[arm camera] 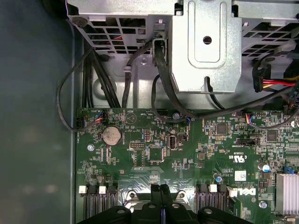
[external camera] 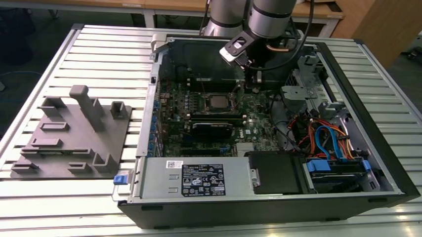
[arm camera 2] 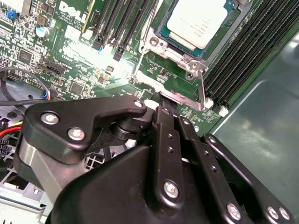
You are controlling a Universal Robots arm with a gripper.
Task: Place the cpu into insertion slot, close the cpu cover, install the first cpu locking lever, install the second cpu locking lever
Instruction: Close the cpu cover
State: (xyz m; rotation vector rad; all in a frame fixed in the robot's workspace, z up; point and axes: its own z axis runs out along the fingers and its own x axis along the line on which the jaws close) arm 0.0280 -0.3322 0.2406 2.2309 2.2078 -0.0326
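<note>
Worth fearing most: a slip off the locking lever (arm camera 2: 201,86), a thin bare steel rod with a bent handle, smooth and springy enough to snap back against the motherboard (arm camera 2: 70,60) and its small raised parts. Judging by both wrist views, no gap between the fingers of the gripper (arm camera 2: 162,100) — pressed together, tips right at the bent end of that rod, with no telling whether pinching it or merely pushing on it. Could also go wrong by bearing down off-line, scraping hard black finger metal across the green lacquered board, or skidding toward the long black memory slots (arm camera 2: 243,56) just beside the socket. Note the cpu (arm camera 2: 196,21): flat, square, matt silvery-grey on top, lying in the insertion slot (arm camera 2: 164,33) with a dark rim showing around it. Seems framed already by the cpu cover (arm camera 2: 173,53), a thin stamped plate of bright metal with screw heads near its corners — apparently down, though hard to confirm as fully flat. Risks bending the plate or loading the chip unevenly by forcing the rod home over any lift left there. In the exterior view, reaching deep into the open black case (external camera: 366,98), close to loose rubbery cables (arm camera: 93,74), soft enough to snag on a passing wrist.
</note>
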